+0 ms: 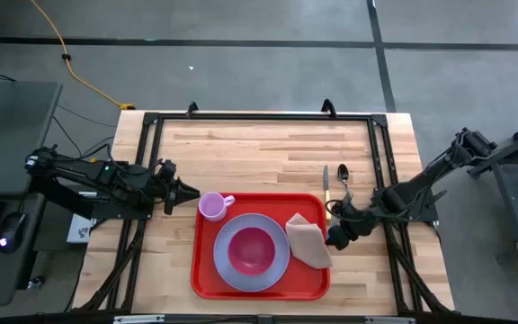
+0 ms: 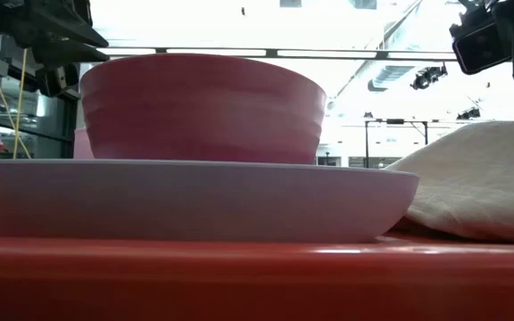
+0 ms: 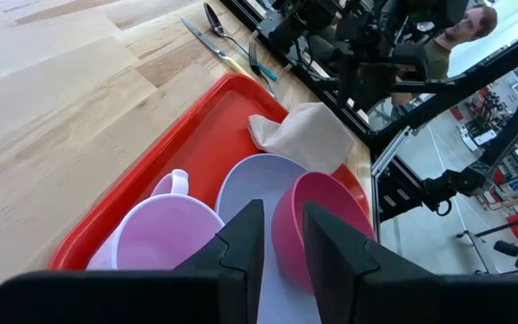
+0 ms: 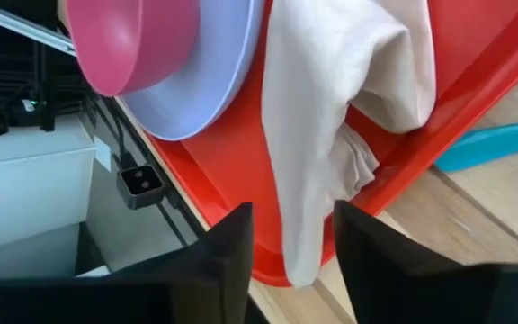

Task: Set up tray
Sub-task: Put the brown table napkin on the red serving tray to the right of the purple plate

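The low view cuts off the red tray [image 2: 239, 276] at both sides; the pink bowl [image 2: 202, 107] hides the mug; utensils by the tray's right edge stay indistinct.

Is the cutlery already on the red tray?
No, the cutlery lies on the bare wooden table just beyond the tray.

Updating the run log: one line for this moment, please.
tray: plate, bowl, napkin on | cup: on corner | cutlery: on table | right gripper: open by napkin | left gripper: near cup
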You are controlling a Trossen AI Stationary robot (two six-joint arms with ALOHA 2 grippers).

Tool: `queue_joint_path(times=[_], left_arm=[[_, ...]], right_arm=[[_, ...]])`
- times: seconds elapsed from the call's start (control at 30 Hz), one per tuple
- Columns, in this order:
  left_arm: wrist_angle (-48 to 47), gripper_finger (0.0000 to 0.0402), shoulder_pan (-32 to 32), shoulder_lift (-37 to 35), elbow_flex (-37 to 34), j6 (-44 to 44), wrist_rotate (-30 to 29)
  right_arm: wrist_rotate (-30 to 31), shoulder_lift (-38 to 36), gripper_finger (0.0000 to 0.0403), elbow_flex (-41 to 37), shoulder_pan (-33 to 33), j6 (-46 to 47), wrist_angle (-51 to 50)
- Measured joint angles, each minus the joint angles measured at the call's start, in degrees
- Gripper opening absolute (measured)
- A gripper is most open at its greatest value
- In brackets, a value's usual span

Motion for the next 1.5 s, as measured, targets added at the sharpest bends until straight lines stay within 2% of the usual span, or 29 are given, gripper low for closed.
queue_joint_path(times=[0.33, 0.77, 0.93, 1.17, 1.5], left_arm=[[0.0, 0.0111, 0.0, 0.0, 0.0, 0.0, -0.2], [0.0, 0.0111, 0.0, 0.0, 0.0, 0.0, -0.1], [0.0, 0.0111, 0.0, 0.0, 0.0, 0.0, -0.1], [0.0, 0.0111, 0.0, 0.0, 0.0, 0.0, -0.1], [0.0, 0.0111, 0.0, 0.0, 0.0, 0.0, 0.1]], right_arm=[[-1.9, 5.4, 0.0169, 0.0, 0.0, -1.4, 3.4], [-3.1, 10.1, 0.0151, 0.0, 0.0, -1.9, 6.1], [-2.9, 10.2, 0.0116, 0.0, 0.0, -1.6, 6.2], [-1.4, 10.2, 0.0013, 0.0, 0.0, -1.5, 6.2], [-0.8, 10.2, 0.0004, 0.0, 0.0, 1.2, 5.9]])
